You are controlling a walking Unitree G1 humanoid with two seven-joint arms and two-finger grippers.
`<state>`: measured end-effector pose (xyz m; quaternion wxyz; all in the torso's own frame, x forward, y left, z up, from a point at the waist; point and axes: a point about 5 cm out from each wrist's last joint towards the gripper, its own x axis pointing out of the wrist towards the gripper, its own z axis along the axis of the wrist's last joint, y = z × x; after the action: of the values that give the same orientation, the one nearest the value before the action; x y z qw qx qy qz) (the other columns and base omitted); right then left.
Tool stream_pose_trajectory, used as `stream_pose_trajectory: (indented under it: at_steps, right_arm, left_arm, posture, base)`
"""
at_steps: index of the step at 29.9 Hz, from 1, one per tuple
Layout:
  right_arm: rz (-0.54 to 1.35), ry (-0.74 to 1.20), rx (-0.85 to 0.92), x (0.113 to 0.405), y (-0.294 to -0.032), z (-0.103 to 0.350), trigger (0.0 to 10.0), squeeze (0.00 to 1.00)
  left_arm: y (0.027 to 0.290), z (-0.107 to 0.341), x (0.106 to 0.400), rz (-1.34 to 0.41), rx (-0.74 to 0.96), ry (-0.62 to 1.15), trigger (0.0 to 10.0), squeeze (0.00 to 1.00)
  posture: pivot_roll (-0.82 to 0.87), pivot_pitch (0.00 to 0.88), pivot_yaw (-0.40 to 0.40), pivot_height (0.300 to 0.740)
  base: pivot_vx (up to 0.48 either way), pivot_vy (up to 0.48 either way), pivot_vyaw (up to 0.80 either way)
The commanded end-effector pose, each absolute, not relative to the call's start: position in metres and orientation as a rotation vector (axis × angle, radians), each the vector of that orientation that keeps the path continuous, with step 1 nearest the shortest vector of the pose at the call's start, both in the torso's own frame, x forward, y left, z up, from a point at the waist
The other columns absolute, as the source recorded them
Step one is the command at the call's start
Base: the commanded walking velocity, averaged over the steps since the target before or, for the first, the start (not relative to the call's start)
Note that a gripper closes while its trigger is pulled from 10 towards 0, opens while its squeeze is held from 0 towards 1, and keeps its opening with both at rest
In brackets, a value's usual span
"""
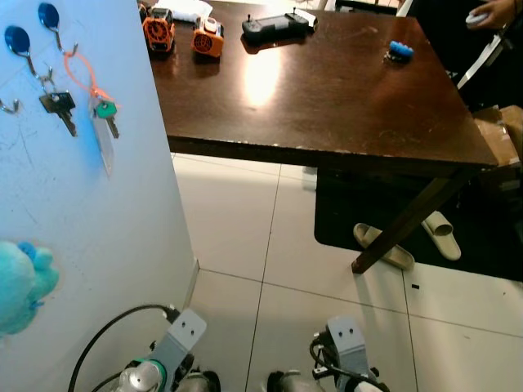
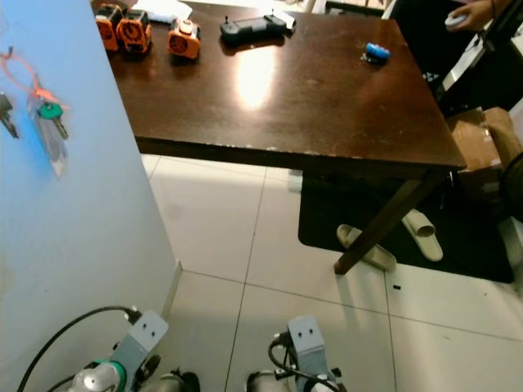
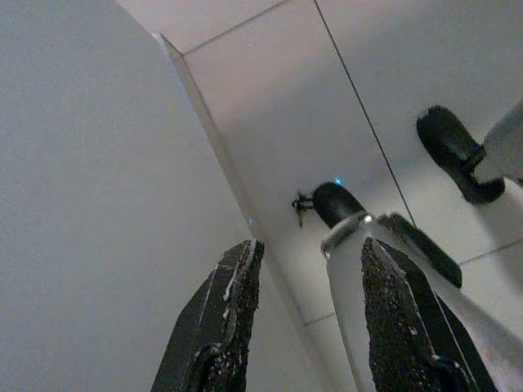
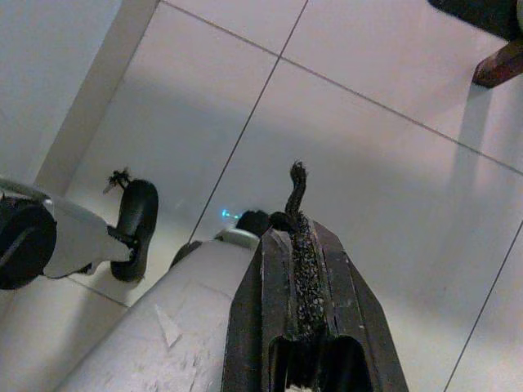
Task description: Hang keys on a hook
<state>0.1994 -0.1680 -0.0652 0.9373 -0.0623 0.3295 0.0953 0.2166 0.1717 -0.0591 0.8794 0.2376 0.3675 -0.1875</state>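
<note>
A key bunch with an orange loop and a green-headed key [image 1: 103,109] hangs from a hook [image 1: 72,52] on the pale blue wall panel [image 1: 106,237] at my left. A second dark key set [image 1: 59,104] hangs beside it from another hook. Both arms hang low by my body. My left gripper [image 3: 306,314] is open, its fingers pointing down at the floor beside the wall. My right gripper [image 4: 296,269] is shut with nothing in it, over the white tiles.
A dark wooden table [image 1: 327,106] stands ahead with orange gadgets [image 1: 208,37], a black controller [image 1: 276,24] and a small blue object [image 1: 400,51]. Slippers [image 1: 441,235] lie under it on a dark mat. A person's hand [image 1: 489,14] is at the far right. A blue plush [image 1: 23,282] sticks to the wall.
</note>
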Motion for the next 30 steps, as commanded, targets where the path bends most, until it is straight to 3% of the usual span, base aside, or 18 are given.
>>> stream_pose_trajectory:
  at_steps: [1, 8, 30]
  right_arm:
    - [0.196, 0.703, -0.125, 0.1906, -0.1682, -0.0707, 10.0, 0.00]
    - [0.203, 0.699, -0.135, 0.1916, -0.1675, -0.0706, 10.0, 0.00]
    - [0.204, 0.652, -0.096, 0.1992, -0.1632, -0.0659, 10.0, 0.00]
  left_arm:
    - [0.1710, -0.0637, 0.2100, -0.419, 0.510, 0.782, 10.0, 0.00]
    - [0.1666, -0.0628, 0.2133, -0.455, 0.536, 0.755, 10.0, 0.00]
    - [0.1620, -0.0610, 0.2168, -0.470, 0.548, 0.720, 10.0, 0.00]
  posture:
    - [-0.12, 0.116, 0.033, 0.740]
    - [-0.12, 0.113, 0.034, 0.740]
    - [-0.11, 0.122, 0.035, 0.740]
  base:
    - [0.000, 0.000, 0.00]
    - [0.000, 0.000, 0.00]
    - [0.000, -0.438, 0.00]
